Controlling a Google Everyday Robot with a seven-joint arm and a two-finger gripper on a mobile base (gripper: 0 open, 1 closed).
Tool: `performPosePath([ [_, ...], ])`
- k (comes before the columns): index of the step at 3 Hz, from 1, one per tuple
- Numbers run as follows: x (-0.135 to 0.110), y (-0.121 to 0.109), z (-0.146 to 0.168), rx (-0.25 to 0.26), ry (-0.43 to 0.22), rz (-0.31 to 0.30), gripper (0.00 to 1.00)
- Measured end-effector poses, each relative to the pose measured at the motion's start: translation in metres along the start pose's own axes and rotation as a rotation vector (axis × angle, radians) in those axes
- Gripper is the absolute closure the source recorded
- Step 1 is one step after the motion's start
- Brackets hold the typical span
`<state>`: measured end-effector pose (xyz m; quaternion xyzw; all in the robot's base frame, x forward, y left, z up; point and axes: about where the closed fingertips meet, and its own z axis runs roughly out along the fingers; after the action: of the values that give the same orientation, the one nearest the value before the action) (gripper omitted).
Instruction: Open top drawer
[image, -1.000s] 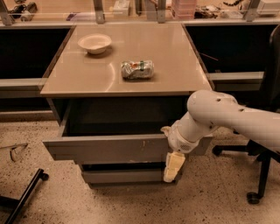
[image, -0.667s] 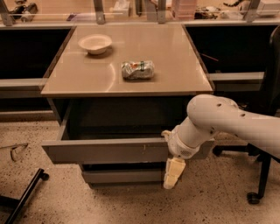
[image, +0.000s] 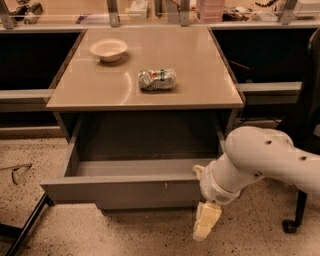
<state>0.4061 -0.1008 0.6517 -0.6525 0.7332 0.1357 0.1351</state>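
Judging from how far the top drawer (image: 125, 189) stands out of the cabinet, its grey front down at 6 o'clock and its inside bare to view, we think the main danger is overpulling: more draw could bring it off its runners or make it sag. The gripper (image: 207, 222) hangs at 5 o'clock, just below and beside the front's right end, and it is spread wide open. A careless swing of the wrist toward 9 o'clock could shove the drawer askew or back in. A jolt might also shift the bowl (image: 108, 49) at 11 o'clock on the tabletop (image: 200, 65). The crumpled packet (image: 157, 79) shows green and red print, but we read no words anywhere.
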Motion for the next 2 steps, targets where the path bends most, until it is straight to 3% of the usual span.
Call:
performPosePath([
  [1,0.0111,0.0251,-0.0041,0.011,-0.008,0.022,0.00],
  [2,0.0111,0.0251,-0.0040,0.011,-0.008,0.022,0.00],
])
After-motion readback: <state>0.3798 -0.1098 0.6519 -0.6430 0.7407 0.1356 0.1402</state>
